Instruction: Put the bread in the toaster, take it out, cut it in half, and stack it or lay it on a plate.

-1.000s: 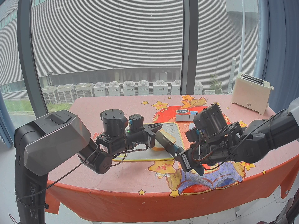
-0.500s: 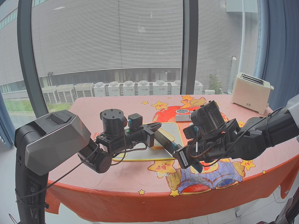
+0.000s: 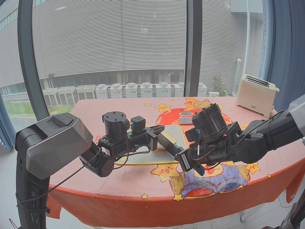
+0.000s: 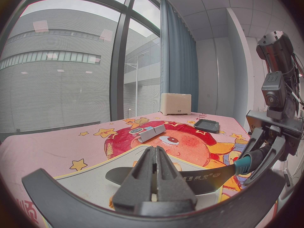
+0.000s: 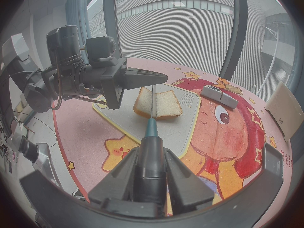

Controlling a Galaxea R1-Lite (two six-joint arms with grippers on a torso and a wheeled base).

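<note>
A slice of bread (image 5: 157, 104) lies on the grey, yellow-edged cutting board (image 5: 171, 130) in the middle of the table. My right gripper (image 5: 151, 151) is shut on the teal handle of a knife (image 5: 152, 100). The blade stands edge-down across the middle of the slice. From the left wrist view the blade (image 4: 202, 178) runs crosswise just beyond my left gripper (image 4: 155, 151), which is shut with nothing in it. This left gripper (image 3: 160, 129) hovers close above the bread's (image 3: 171, 140) left side. The right gripper (image 3: 182, 155) sits at the board's (image 3: 143, 159) near right corner.
A cream toaster (image 3: 256, 94) stands at the table's far right. Near it lies a black plate (image 4: 207, 125). A grey knife holder (image 3: 186, 120) sits just behind the board. The orange cartoon tablecloth drops off at the table's near edge (image 3: 159, 204).
My right arm has shifted a little to the left with the knife. The left arm has stayed put.
</note>
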